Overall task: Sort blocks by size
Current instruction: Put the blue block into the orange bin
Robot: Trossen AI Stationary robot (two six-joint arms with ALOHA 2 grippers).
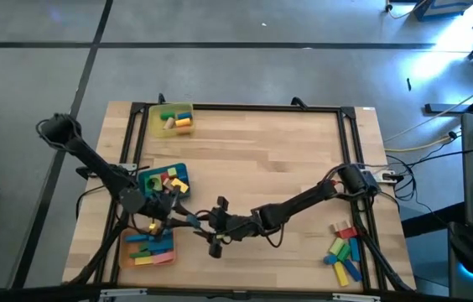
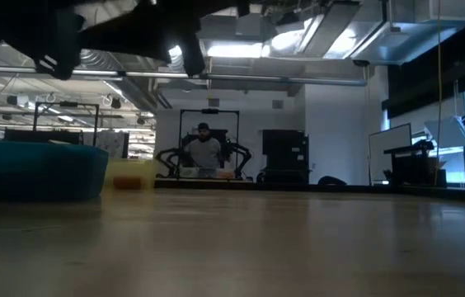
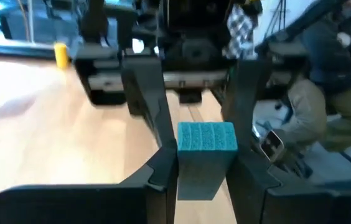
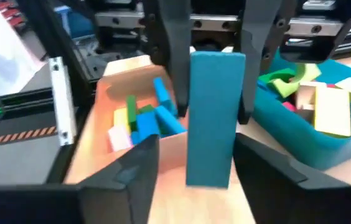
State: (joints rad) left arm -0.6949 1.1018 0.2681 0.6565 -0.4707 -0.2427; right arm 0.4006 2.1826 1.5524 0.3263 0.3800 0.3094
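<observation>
A long blue block (image 4: 211,118) hangs in the air between my two grippers, at the table's near left, beside the blue tray (image 1: 148,174) and the orange tray (image 1: 126,252). My left gripper (image 3: 206,180) is shut on one end of it. My right gripper (image 4: 203,174) faces it from the other side. It is open, its fingers standing either side of the block's other end, with a gap showing beside the block. Both trays hold mixed blocks, and a third lot lies in the yellow tray (image 1: 154,126). My left gripper pinches the blue block between its two fingers (image 3: 166,168), on the two long sides near one end (image 3: 191,177). The fingers lie level, along the block's length. The block is lifted clear of the table and sticks out level toward my right gripper, end face (image 3: 206,137) forward.
Several loose blocks (image 1: 344,250) lie at the table's near right corner. A black frame (image 1: 245,107) runs around the table. The wide middle of the wooden top (image 1: 262,159) is bare. A person sits in the room beyond the table (image 2: 205,148).
</observation>
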